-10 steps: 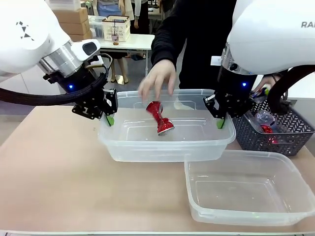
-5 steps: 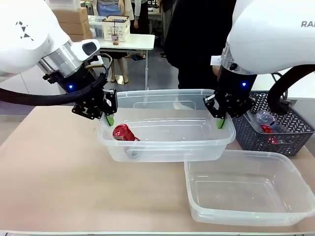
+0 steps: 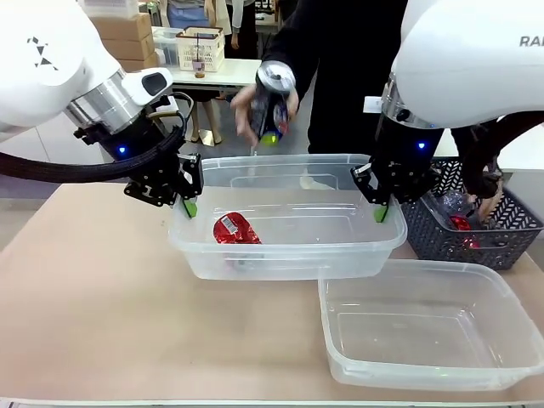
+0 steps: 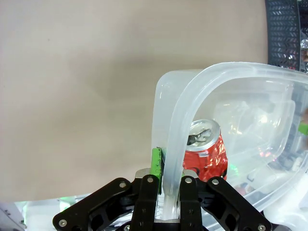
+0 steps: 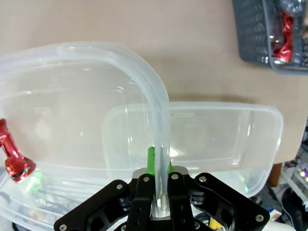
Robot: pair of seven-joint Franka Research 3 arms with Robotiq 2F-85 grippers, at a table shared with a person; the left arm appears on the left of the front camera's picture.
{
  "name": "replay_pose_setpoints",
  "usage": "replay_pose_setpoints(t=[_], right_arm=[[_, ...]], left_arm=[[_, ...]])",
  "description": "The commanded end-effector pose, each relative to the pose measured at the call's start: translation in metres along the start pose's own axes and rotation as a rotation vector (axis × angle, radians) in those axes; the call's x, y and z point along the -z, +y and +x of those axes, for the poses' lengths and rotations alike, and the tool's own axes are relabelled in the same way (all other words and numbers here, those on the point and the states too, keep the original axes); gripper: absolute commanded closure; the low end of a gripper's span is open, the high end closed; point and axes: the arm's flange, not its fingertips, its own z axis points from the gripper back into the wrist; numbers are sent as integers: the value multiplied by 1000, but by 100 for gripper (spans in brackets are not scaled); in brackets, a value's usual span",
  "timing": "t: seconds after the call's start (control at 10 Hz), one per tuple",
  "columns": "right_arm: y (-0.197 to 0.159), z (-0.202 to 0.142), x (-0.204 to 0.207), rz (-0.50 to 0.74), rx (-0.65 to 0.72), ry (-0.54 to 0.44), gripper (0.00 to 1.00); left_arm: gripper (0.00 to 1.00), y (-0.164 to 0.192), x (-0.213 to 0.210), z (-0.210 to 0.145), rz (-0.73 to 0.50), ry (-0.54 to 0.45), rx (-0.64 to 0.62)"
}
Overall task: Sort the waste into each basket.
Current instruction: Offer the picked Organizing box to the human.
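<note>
Tan table [image 3: 85,297], two tubs [image 3: 289,262] [image 3: 425,374], both tools [image 3: 189,206] [image 3: 380,212] pinching far tub [image 3: 280,160] rim, one can [image 3: 235,229] inside

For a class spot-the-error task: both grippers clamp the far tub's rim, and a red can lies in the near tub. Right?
Not quite. The can lies in the far tub, the one that the left gripper and right gripper clamp by the rim, not in the near tub. The front view shows it.

Smooth, glossy clear plastic tub [image 3: 289,255], crumpled shiny red-and-silver metal can [image 3: 235,229], matt beige worktop [image 3: 102,297], matt dark grey lattice plastic basket [image 3: 459,242]
</note>
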Motion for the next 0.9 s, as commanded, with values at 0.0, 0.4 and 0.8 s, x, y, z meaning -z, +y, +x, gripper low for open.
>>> replay_pose_setpoints(t=[0.0, 0.4, 0.8], right_arm=[[2, 1, 2, -22, -16, 19, 96], [2, 1, 2, -22, -16, 19, 96], [2, 1, 2, -22, -16, 19, 96]], left_arm=[[94, -2, -6, -1, -21, -15, 0], [94, -2, -6, -1, -21, -15, 0], [94, -2, -6, -1, -21, -15, 0]])
